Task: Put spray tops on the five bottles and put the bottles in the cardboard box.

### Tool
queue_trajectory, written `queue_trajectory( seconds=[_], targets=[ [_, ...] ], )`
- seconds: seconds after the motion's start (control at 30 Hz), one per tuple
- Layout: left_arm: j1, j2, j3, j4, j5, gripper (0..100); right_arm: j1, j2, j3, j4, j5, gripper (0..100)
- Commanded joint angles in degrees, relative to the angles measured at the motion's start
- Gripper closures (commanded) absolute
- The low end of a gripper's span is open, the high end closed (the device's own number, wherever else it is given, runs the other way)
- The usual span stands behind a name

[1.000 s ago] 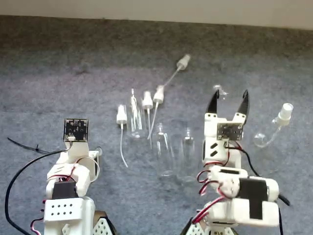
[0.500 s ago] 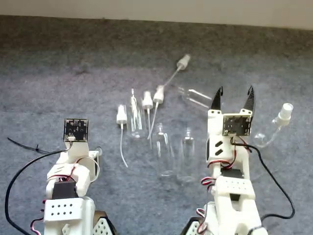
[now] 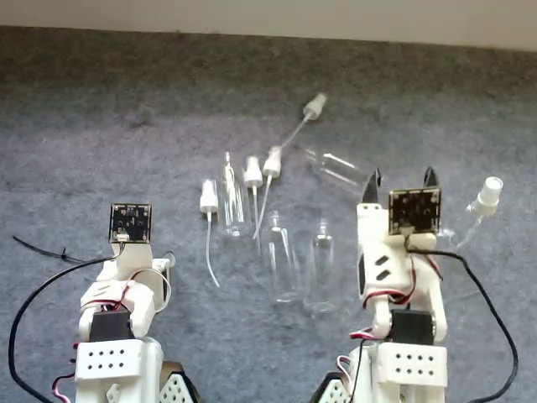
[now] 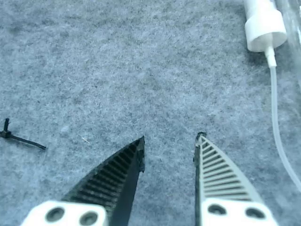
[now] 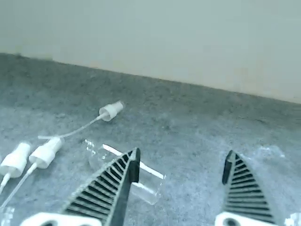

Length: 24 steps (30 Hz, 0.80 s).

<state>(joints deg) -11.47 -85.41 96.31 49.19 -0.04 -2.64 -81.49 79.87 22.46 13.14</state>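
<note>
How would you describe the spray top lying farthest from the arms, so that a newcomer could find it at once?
On the grey table, look past the clear bottles between the two arms, toward the far edge. The spray top lies alone, its thin tube slanting back toward the others. The three other loose tops lie side by side; this one is apart, farthest out.

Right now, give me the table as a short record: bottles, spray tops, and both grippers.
Uncapped bottles: four clear plastic bottles on the grey carpeted table
Loose tops: four white spray tops with thin tubes
Capped bottle: one clear bottle wearing a white top, on the right arm's side
Left gripper: open, empty
Right gripper: open, empty, near one lying bottle
</note>
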Motion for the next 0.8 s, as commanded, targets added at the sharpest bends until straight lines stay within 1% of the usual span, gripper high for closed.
queue_trajectory(
  seconds=[0.0,0.1,0.23,0.3,0.37,0.43,0.53,0.6,0.77],
  targets=[
    [-0.5,-0.6,1.5,0.3,0.5,83,-4.4,-0.6,-3.2,3.2,4.0,73.5],
    [-0.5,-0.6,1.5,0.3,0.5,83,-9.4,9.5,-13.0,12.2,7.7,73.5],
    [-0.5,-0.6,1.5,0.3,0.5,83,-13.2,30.4,-29.9,23.8,14.3,73.3],
    [-0.5,-0.6,1.5,0.3,0.5,83,-14.5,40.3,-37.3,27.8,17.4,73.1],
    [-0.5,-0.6,1.5,0.3,0.5,83,-15.0,49.1,-43.9,30.2,19.7,71.6],
    [-0.5,-0.6,1.5,0.3,0.5,83,-15.1,56.9,-50.6,32.6,20.7,66.9],
    [-0.5,-0.6,1.5,0.3,0.5,83,-14.9,68.1,-61.9,38.9,22.6,60.7],
    [-0.5,-0.6,1.5,0.3,0.5,83,-14.8,74.4,-68.4,41.2,26.4,58.3],
    [-0.5,-0.6,1.5,0.3,0.5,83,-14.5,87.3,-81.2,44.5,37.7,57.4]
  ],
)
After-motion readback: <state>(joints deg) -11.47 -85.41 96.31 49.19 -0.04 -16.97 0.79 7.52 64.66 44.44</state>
